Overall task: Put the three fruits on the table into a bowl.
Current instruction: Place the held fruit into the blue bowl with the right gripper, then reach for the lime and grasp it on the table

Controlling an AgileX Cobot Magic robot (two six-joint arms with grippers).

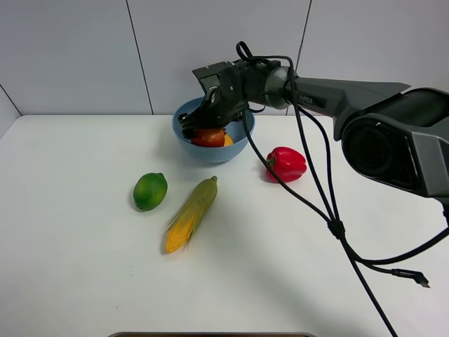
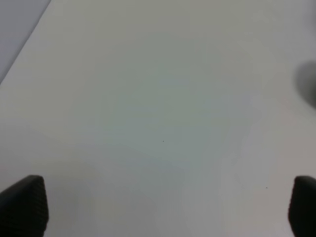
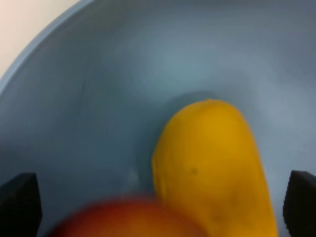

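We are holding the right gripper (image 3: 160, 202) spread wide over the apple (image 3: 123, 219) in the bowl (image 1: 210, 153), aiming to lift straight clear without nudging the mango (image 3: 212, 168).

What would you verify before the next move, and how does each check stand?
1. Right gripper open above the round, deep light blue bowl: ok.
2. Oblong yellow-orange mango in bowl: ok.
3. Round red apple in bowl, not gripped: ok.
4. Round glossy green lime in bowl: not ok, on the white table.
5. Husked corn cob apart from lime: ok.
6. Left gripper open: ok.
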